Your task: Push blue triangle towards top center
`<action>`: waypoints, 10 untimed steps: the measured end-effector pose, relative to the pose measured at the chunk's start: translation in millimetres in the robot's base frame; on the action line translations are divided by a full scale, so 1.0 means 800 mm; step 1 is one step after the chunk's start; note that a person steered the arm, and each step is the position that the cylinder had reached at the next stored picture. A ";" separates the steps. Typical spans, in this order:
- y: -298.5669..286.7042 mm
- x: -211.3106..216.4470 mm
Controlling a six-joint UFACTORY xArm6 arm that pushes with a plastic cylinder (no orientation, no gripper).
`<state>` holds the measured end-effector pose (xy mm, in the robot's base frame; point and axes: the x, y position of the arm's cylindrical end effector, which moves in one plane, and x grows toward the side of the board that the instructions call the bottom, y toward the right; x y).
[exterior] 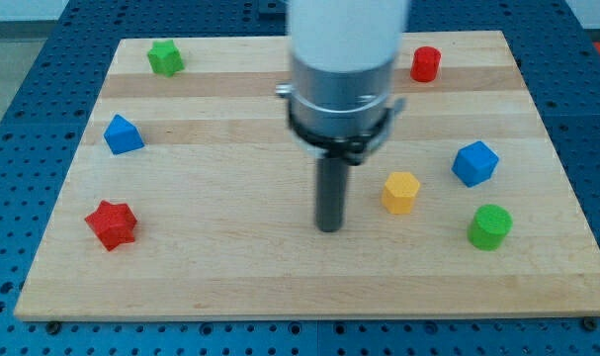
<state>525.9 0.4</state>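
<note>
Red star (111, 223) lies below small blue triangle (123, 134), my tip (328, 228) well apart

My tip (328, 227) rests on the surface, rod upright below the arm's pale cylinder (347, 49).

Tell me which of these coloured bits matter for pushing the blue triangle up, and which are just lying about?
In the job:
blue triangle, at the view's left
my tip, mid-board, touching no block

Just lying about:
green star
red star
red cylinder
blue cube
yellow block
green cylinder
</note>
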 end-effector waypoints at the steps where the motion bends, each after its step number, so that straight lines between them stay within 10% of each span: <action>1: 0.044 -0.039; 10: 0.178 -0.075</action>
<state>465.5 142.8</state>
